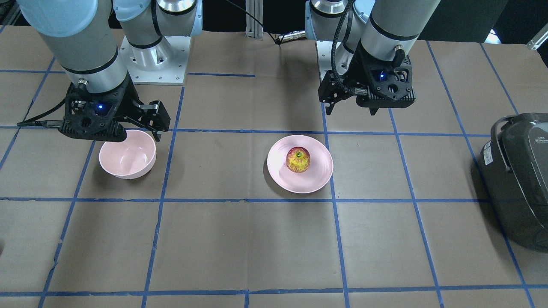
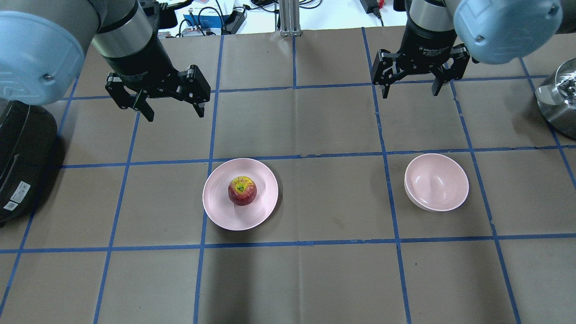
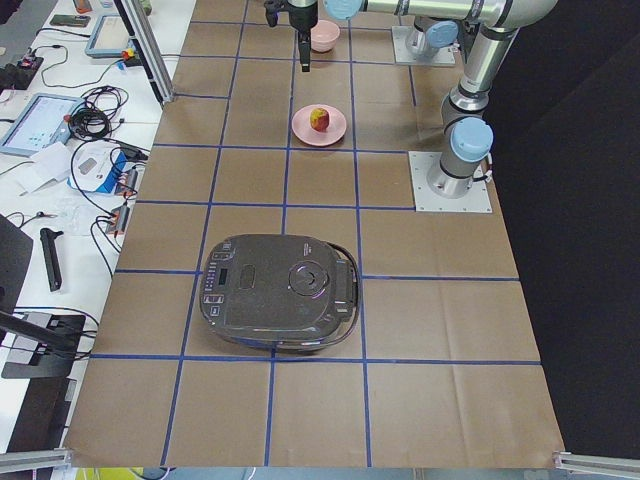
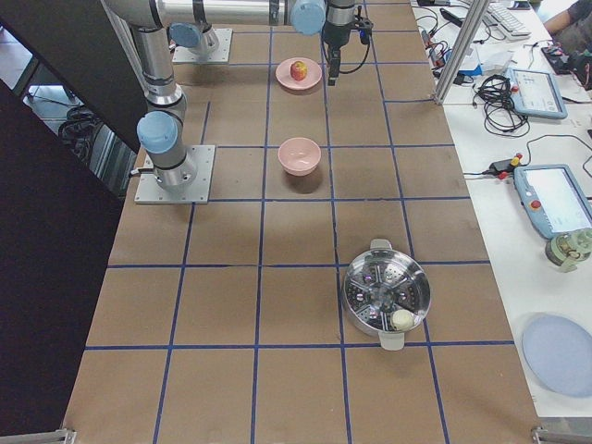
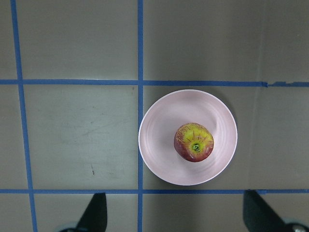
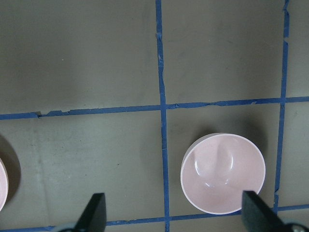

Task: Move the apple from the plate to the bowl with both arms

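The apple [image 2: 242, 191] sits on the flat pink plate [image 2: 261, 180], a little off its centre. The deep pink bowl [image 2: 436, 182] stands empty to the right. My left gripper [image 2: 175, 114] is open and empty, hovering above the table behind and to the left of the plate. My right gripper [image 2: 410, 93] is open and empty, hovering behind the bowl. The left wrist view looks down on the apple [image 5: 193, 142] and plate [image 5: 159, 140] ahead of the fingertips [image 5: 96, 212]. The right wrist view shows the bowl [image 6: 223, 172].
A dark rice cooker [image 2: 20, 162] lies at the table's left end. A steel steamer pot [image 2: 558, 96] stands at the far right. Blue tape lines grid the brown table cover. The arm bases are bolted at the table's rear edge.
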Action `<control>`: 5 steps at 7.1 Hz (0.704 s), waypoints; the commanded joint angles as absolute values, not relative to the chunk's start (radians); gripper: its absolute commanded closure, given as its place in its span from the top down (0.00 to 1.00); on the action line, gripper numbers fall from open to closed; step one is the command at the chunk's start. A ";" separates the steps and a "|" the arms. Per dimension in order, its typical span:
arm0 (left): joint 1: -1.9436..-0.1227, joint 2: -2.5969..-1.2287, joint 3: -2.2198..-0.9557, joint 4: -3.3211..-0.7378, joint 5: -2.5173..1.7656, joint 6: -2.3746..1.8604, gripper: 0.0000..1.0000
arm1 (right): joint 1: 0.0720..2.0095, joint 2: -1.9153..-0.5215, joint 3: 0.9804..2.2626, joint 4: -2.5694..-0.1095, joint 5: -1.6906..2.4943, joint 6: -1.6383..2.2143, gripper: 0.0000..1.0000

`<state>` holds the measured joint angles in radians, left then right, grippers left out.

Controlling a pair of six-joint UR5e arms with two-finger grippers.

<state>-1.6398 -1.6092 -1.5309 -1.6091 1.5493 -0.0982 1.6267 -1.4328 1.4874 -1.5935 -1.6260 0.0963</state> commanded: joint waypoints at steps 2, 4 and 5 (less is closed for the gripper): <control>-1.644 -1.609 -1.534 -1.611 1.549 -0.098 1.00 | 1.626 -1.433 1.488 -1.594 -1.621 0.095 1.00; -1.652 -1.588 -1.598 -1.608 1.549 -0.115 1.00 | 1.609 -1.433 1.488 -1.598 -1.621 0.005 1.00; -1.652 -1.551 -1.664 -1.594 1.549 -0.104 1.00 | 1.599 -1.433 1.488 -1.597 -1.621 0.002 1.00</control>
<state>-1.6505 -1.5854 -1.5980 -1.6053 1.5487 -0.1076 1.6113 -1.4323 1.4880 -1.5971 -1.6219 0.0275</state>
